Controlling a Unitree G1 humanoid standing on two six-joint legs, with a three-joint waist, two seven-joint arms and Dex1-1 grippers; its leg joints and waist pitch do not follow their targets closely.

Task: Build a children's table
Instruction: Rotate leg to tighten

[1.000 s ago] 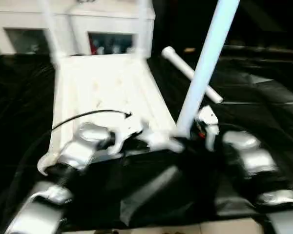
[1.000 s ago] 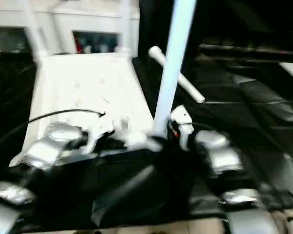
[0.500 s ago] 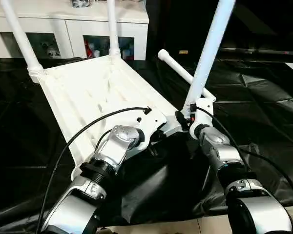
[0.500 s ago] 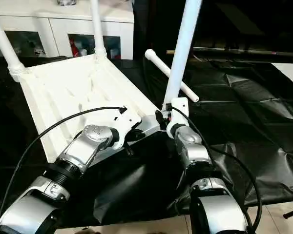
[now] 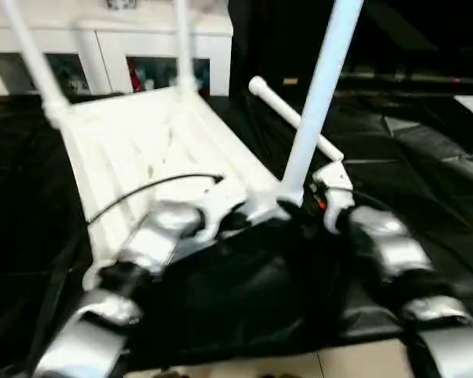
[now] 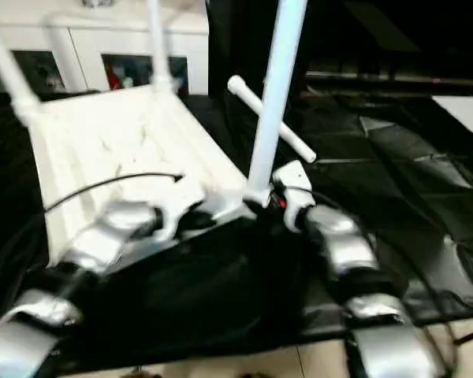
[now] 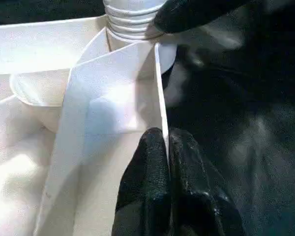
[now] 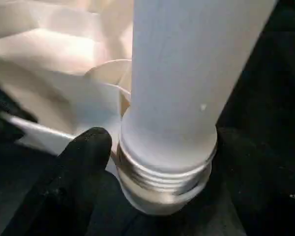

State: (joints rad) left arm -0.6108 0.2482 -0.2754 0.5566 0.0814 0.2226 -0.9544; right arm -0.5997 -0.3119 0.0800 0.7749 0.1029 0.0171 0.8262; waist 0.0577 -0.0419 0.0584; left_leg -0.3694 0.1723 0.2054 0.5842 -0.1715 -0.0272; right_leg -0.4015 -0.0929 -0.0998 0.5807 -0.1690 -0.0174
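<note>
The white tabletop lies upside down on black cloth. Two legs stand in its far corners. A third leg stands upright in the near right corner socket, its threaded end showing at the socket. A loose fourth leg lies on the cloth behind it. My left gripper is shut on the thin rim wall next to that socket. My right gripper sits at the base of the upright leg.
A white cabinet with glass fronts stands behind the table. Crumpled black cloth covers the floor to the right and in front. A strip of pale floor shows at the near edge.
The whole picture has shifted with my head. Both grippers stay at the near right corner, and the tabletop has turned, its far legs swinging left.
</note>
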